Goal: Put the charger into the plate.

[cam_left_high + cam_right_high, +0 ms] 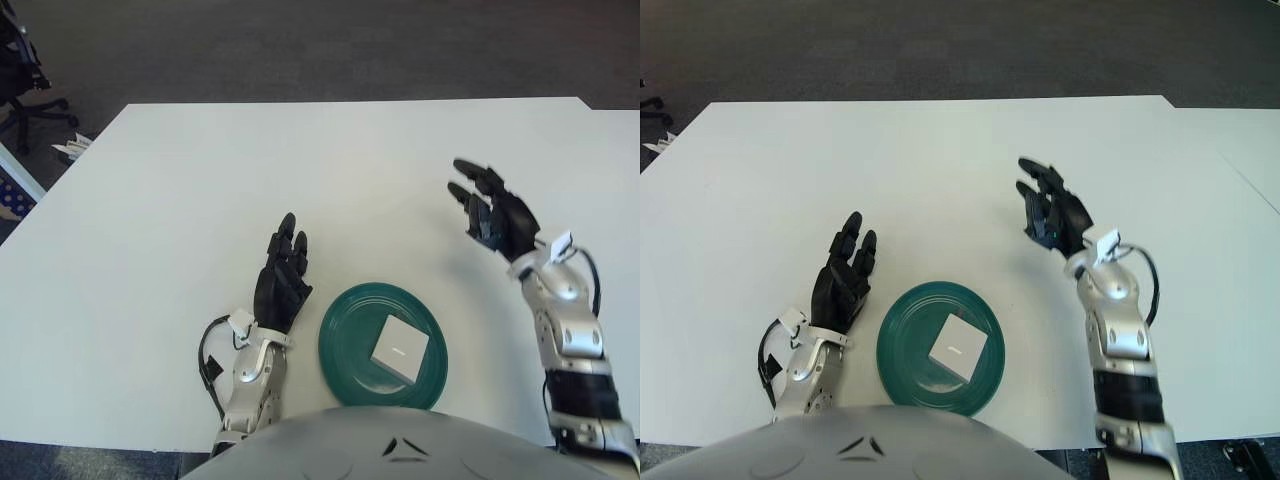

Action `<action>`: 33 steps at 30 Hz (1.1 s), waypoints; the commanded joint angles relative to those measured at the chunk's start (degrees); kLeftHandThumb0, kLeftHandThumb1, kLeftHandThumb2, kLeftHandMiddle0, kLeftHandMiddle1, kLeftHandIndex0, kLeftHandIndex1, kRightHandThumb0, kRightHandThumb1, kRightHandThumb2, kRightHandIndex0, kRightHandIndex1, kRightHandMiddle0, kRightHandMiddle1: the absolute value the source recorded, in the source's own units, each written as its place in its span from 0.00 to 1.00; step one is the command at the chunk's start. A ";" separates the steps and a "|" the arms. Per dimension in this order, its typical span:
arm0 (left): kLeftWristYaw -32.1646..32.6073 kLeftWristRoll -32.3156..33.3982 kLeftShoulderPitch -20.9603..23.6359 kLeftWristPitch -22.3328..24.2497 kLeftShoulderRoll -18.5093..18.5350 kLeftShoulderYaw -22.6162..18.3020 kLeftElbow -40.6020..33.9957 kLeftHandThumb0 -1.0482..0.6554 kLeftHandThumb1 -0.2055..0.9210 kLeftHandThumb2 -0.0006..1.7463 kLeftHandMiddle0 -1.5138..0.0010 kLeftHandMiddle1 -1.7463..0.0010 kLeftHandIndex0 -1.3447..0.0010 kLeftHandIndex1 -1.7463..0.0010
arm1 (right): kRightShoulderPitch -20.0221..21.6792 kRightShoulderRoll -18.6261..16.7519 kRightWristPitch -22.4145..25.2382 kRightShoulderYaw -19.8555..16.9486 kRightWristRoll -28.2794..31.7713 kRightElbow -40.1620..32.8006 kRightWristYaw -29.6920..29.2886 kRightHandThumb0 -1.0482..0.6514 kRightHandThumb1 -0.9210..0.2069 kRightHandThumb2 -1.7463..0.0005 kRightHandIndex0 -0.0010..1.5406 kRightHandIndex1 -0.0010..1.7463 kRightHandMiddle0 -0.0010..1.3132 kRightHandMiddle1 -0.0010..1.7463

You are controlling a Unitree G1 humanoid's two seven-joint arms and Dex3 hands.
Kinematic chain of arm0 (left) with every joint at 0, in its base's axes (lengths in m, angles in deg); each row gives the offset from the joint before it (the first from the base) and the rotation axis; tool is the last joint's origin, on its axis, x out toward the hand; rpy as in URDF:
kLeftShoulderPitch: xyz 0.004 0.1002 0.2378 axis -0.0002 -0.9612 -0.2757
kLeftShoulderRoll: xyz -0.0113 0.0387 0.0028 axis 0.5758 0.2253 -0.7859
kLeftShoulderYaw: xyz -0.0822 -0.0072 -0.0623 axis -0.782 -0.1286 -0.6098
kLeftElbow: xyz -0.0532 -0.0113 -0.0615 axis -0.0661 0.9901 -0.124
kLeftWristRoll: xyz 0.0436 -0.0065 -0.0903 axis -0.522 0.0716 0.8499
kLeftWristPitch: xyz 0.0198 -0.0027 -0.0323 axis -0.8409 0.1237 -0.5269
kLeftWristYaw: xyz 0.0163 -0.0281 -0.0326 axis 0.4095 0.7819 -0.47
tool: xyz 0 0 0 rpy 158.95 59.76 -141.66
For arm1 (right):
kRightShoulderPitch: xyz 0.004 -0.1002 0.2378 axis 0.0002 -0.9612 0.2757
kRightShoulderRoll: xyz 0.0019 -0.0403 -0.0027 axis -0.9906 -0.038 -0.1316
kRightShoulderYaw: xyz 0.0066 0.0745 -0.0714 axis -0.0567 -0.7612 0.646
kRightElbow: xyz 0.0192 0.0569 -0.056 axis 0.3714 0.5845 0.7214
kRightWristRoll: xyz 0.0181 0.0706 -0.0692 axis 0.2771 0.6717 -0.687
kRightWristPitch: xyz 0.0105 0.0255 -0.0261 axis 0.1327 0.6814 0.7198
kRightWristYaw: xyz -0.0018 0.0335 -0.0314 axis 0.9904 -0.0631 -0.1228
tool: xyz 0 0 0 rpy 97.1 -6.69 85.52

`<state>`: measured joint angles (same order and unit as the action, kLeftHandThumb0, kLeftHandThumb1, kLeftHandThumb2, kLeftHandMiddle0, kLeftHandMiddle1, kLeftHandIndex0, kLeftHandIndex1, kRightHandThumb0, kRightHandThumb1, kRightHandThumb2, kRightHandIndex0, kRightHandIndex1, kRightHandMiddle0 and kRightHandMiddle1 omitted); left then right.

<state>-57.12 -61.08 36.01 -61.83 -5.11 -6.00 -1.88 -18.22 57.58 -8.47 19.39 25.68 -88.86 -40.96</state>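
Left eye view puts the white charger (399,349) lying flat inside the green plate (345,338), low centre; right hand (494,214) hangs upper right of it, fingers spread, empty; left hand (280,280) sits nearer, just left of the plate, fingers extended, empty; task looks done.

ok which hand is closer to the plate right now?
The left hand, showing just beside the green plate's left rim. The right hand is up and off to the plate's far right, fingers spread, holding nothing. The white charger lies in the plate.
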 commanded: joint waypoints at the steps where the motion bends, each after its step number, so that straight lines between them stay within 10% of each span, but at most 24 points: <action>1: 0.66 -0.16 -2.00 -0.17 -0.91 -1.56 1.33 0.02 1.00 0.60 0.84 0.98 1.00 0.62 | 0.62 -0.74 0.95 -0.10 -0.02 -0.27 -1.42 0.02 0.00 0.51 0.23 0.01 0.02 0.48; 33: -2.85 -1.53 -16.43 -2.61 2.46 -2.82 -2.45 0.01 1.00 0.65 0.85 1.00 1.00 0.67 | -14.76 -1.67 -11.28 5.66 -4.22 3.17 1.00 0.06 0.00 0.43 0.15 0.00 0.00 0.38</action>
<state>-60.03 -63.07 23.21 -66.95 -3.14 -8.09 -7.14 -30.33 55.81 -21.17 24.14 22.35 -88.27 -40.40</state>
